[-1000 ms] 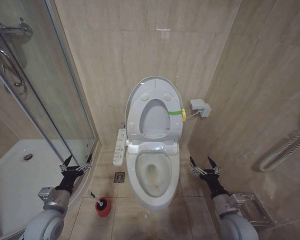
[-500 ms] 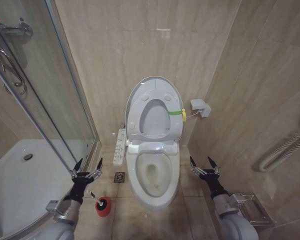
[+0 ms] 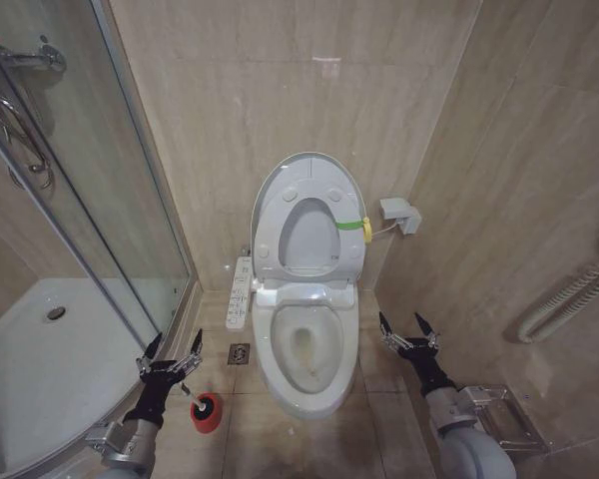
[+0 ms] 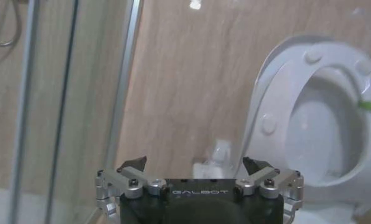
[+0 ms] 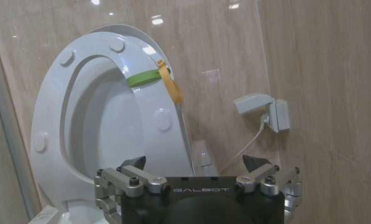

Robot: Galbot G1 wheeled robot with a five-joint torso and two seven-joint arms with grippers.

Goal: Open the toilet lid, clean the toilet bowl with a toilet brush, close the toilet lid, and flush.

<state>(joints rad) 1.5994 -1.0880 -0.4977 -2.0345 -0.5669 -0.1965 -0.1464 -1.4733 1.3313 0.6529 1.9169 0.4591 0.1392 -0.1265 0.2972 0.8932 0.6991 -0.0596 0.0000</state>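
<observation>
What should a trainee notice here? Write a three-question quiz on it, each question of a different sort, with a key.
1. True or false: the smooth glossy white plastic toilet lid stands raised against the wall.
2. Multiple choice: the open left gripper hovers closest to which thing? A. the short, dark-headed toilet brush in its small red round holder; B. the shower handle; C. the wall socket.
3. Fill in: the right gripper hangs open beside the white ceramic oval toilet bowl, whose inside shows a ___ stain.

Key: 1 true; 2 A; 3 brownish.
</observation>
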